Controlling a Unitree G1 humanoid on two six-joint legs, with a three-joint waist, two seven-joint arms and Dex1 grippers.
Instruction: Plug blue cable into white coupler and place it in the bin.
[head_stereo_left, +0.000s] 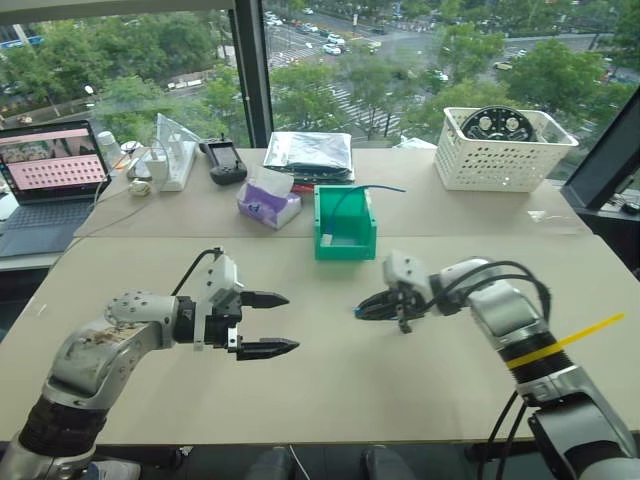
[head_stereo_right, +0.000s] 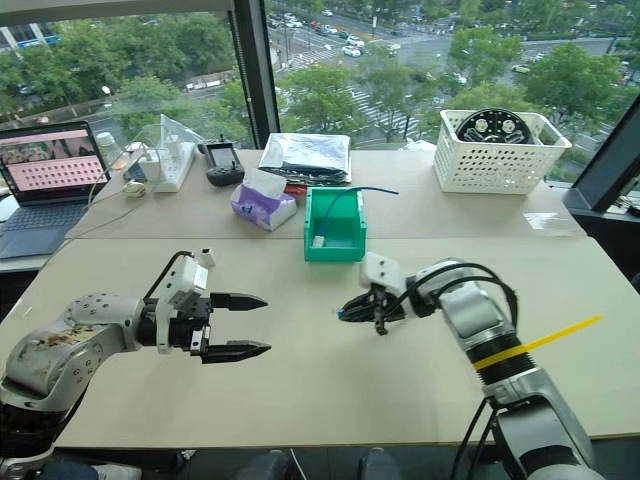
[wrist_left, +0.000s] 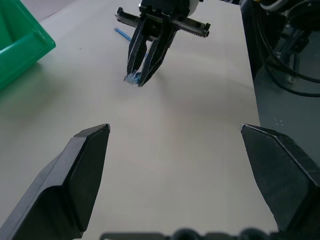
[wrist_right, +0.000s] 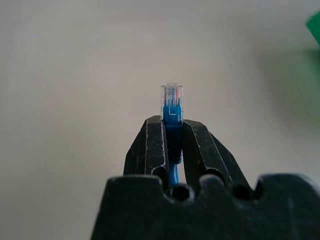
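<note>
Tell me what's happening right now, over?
Right end effector shut on blue cable. Left end effector open, empty. Nothing between them.

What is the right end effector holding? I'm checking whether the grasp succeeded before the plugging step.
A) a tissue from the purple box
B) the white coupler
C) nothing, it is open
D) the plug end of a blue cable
D: in the right wrist view the right end effector is shut on the blue cable, its clear plug sticking out past the fingertips.
</note>
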